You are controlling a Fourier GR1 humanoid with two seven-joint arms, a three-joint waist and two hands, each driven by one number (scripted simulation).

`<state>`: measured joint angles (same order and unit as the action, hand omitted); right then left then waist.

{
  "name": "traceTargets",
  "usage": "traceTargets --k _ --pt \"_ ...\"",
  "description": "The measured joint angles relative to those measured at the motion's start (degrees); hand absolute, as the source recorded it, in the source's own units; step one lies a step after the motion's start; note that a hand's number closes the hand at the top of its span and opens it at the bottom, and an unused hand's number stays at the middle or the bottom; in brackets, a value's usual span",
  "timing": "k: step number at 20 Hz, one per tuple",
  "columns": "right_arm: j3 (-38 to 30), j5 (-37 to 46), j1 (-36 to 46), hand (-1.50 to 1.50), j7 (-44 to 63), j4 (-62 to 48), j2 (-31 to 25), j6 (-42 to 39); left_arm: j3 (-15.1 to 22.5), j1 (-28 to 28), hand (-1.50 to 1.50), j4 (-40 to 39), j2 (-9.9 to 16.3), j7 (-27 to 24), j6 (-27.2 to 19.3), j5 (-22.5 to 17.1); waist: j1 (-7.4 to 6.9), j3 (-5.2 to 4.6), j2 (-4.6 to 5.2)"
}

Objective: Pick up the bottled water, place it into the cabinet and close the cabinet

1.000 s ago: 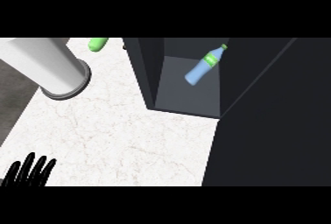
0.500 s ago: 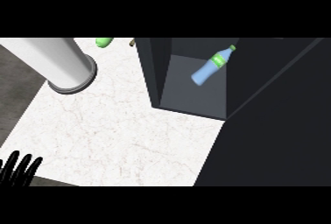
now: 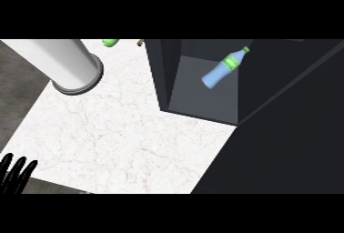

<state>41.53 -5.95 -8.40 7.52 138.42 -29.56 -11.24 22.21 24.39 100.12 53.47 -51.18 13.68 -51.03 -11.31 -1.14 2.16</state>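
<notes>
Bottled water (image 3: pixel 224 69) lies tilted inside cabinet (image 3: pixel 201 98), upper right. Left hand (image 3: pixel 15 173), lower-left corner: fingers straight, released, holding nothing.

Bright, evenly lit white counter (image 3: pixel 128 136); dark, shadowed cabinet (image 3: pixel 282 136) interior.

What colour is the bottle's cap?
Green, like its label; the bottled water itself is blue. The head view shows it.

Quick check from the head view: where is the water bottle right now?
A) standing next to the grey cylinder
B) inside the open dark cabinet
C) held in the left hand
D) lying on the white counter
B: the bottle, blue with a green label and cap, shows tilted inside the open cabinet; the left hand at the lower left corner holds nothing.
</notes>
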Motion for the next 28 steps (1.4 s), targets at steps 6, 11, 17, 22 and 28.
traceTargets --k 6,11,17,22,28 --pt "0.39 -6.71 4.06 1.5 4.44 -4.24 5.4 -1.08 -1.39 0.02 -1.5 -0.23 1.01 0.39 0.85 -0.94 -0.05 0.17 0.31" --pt "-2.85 -14.97 8.0 1.5 6.79 -9.87 9.23 -3.06 -2.57 0.1 -1.5 -0.92 1.45 0.59 1.51 -1.79 0.2 0.43 0.49" --pt "-11.96 -21.02 18.09 1.5 10.0 -22.97 15.57 -0.11 -3.69 1.09 -1.5 -1.66 1.64 0.84 2.14 -2.88 0.97 0.66 -0.05" --pt "-18.5 -18.15 30.39 1.5 11.45 -36.99 22.16 7.3 -5.13 2.0 -1.5 -3.14 1.98 1.21 2.96 -4.1 2.84 0.81 -0.61" --pt "-25.78 -15.64 44.86 1.5 9.78 -55.55 25.57 10.47 -6.29 3.49 -1.5 -3.09 1.95 1.55 4.01 -4.85 4.27 1.11 -0.96"
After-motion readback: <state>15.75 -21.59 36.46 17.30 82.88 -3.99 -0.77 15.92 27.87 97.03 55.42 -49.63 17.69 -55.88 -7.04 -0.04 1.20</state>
